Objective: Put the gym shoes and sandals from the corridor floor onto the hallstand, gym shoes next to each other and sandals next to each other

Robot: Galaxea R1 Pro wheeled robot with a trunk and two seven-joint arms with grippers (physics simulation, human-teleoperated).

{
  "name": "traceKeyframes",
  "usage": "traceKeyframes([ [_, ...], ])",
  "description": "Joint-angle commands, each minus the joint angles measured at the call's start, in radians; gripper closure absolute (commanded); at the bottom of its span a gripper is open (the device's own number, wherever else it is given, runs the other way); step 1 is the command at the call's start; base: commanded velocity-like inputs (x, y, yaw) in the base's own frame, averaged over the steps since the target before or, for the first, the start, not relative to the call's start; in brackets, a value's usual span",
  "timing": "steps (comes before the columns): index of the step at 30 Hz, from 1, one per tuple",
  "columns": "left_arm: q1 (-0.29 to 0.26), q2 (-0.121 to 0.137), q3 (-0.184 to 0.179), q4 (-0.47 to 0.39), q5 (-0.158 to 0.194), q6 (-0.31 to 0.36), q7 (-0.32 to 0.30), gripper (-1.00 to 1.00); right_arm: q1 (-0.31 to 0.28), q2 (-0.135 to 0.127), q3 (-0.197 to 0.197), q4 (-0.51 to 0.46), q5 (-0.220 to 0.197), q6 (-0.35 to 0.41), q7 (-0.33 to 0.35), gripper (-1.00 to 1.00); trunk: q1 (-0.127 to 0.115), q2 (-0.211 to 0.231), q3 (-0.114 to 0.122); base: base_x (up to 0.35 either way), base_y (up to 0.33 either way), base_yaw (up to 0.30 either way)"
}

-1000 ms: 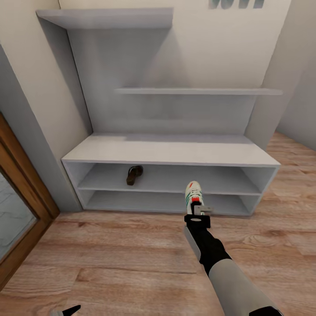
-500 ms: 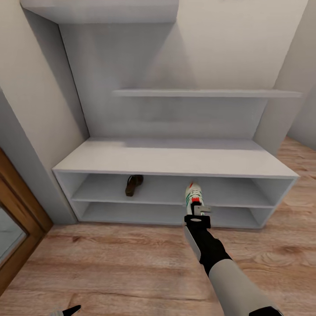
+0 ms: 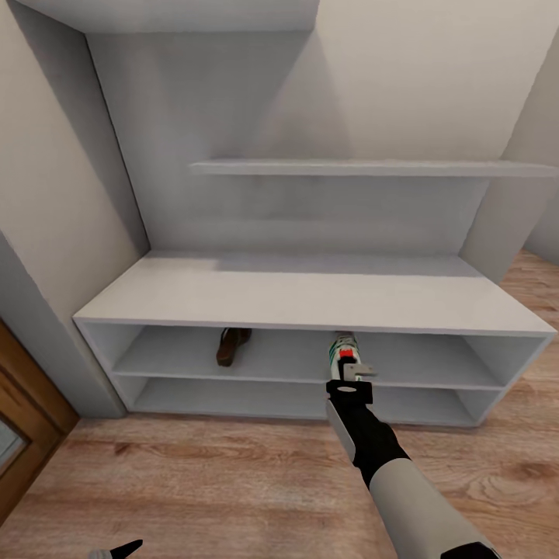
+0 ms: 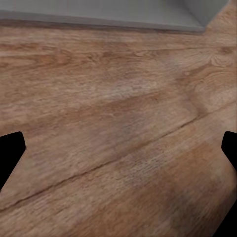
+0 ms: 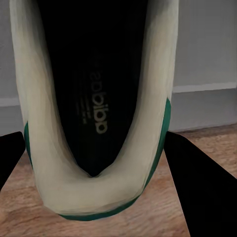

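Head view: right gripper [image 3: 351, 375] has its jaws clamped on a gym shoe [image 3: 344, 348] at the hallstand [image 3: 310, 299] upper shelf opening, a sandal [image 3: 230, 346] lying on that shelf to its left. Right wrist view adds the shoe's black lining and green heel trim [image 5: 94, 98]. Left wrist view has the left gripper [image 4: 118, 150] with jaws wide over the corridor floor [image 4: 118, 98].

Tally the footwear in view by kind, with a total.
Gym shoes: 1, held in the right end effector at the rack's upper shelf level.
Sandals: 1, on that same shelf level.
Total: 2
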Motion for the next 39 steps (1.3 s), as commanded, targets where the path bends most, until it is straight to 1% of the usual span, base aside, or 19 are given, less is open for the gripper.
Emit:
traceKeyframes([
  [1,-0.001,0.000,0.004,0.000,-0.003,-0.004,-0.004,-1.00,-0.001,0.000,0.001,-0.001,-0.009,0.003,-0.008,1.00,0.000,0.000,-0.001,0.039,0.000,0.000],
  [17,-0.001,-0.001,0.003,0.000,-0.003,-0.005,-0.004,-1.00,-0.001,0.000,-0.002,0.001,-0.006,0.004,-0.009,1.00,0.000,0.000,-0.001,0.013,0.000,0.000],
  [23,-0.001,0.000,0.003,0.000,-0.003,-0.005,-0.005,-1.00,-0.001,0.000,-0.002,0.001,-0.006,0.004,-0.009,1.00,0.000,0.000,-0.001,0.184,-0.057,0.000],
  [29,-0.001,0.000,0.003,0.000,-0.003,-0.005,-0.005,-1.00,-0.001,0.000,-0.004,0.024,-0.006,0.004,-0.009,1.00,0.000,0.000,-0.001,0.136,-0.033,0.000],
  [39,-0.001,0.000,0.003,0.001,-0.003,-0.005,-0.006,-1.00,-0.001,0.000,-0.004,0.052,-0.006,0.004,-0.011,1.00,0.000,0.000,-0.001,0.017,-0.004,0.000],
])
